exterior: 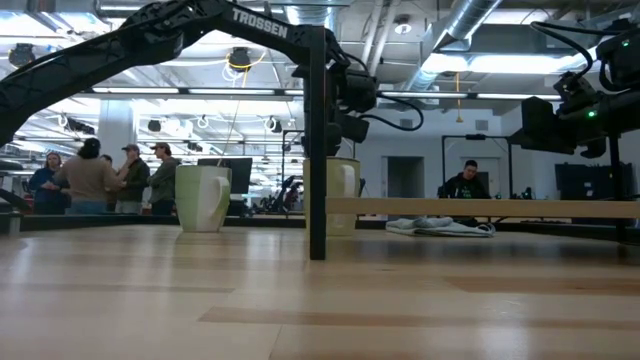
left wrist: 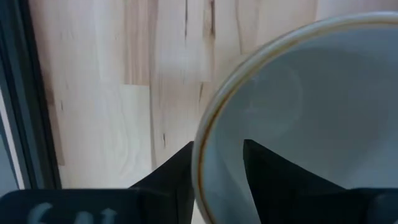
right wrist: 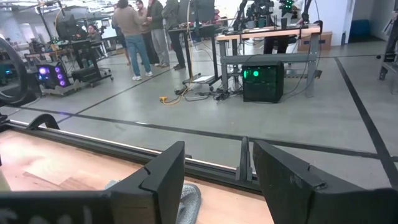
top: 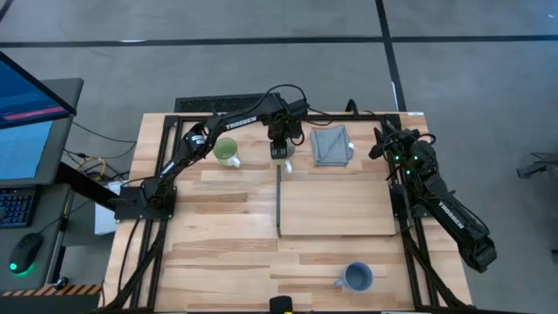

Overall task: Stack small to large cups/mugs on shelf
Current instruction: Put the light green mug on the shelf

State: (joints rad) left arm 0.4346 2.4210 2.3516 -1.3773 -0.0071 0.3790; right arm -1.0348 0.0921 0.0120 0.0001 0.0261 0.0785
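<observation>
White "TROSSEN" lettering marks both arms; nothing else legible.

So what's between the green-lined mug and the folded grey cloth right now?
In the high view, the left gripper over the cream mug sits between the green-lined mug and the grey cloth.

folded grey cloth (top: pixel 331 145) far side of slatted tabletop (top: pixel 218 253), monitor (top: pixel 26 122), keyboard (top: pixel 16 208) and mouse (top: pixel 26 253) left, people (exterior: pixel 90 178) standing in room behind
</observation>
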